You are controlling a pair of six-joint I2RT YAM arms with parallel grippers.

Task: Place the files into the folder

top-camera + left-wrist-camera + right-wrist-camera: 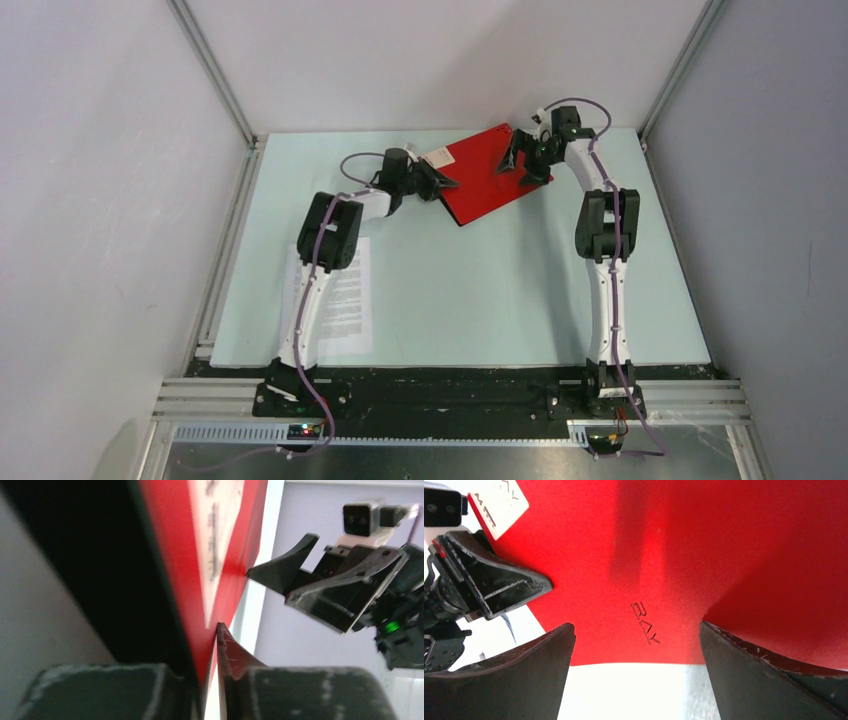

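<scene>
Folder (488, 182), red, lying slantwise at the far middle of the bench (480, 300), with a white label (437, 157) at its left corner. Files (345, 300) well apart from it, flat at the near left of the bench, partly covered by the left arm (328, 232) passing over them. White walls and metal frame rails (215, 75) around the bench on three sides.

Left jaws almost closed, pinching the left edge of the folder just beside the label, with one finger (235, 655) on one side of the red edge and the other finger (100, 690) on the opposite side. Right jaws spread wide over the right part of the folder, gripping nothing. Touching the cover or only just above it: not possible to tell.

Seen only from the left wrist: a dark, blurred surface (100, 555) right behind the red cover. Seen only from the right wrist: small embossed letters (645, 622) on the cover, and a white strip (634, 690) below its near edge, paper or bench not clear.
</scene>
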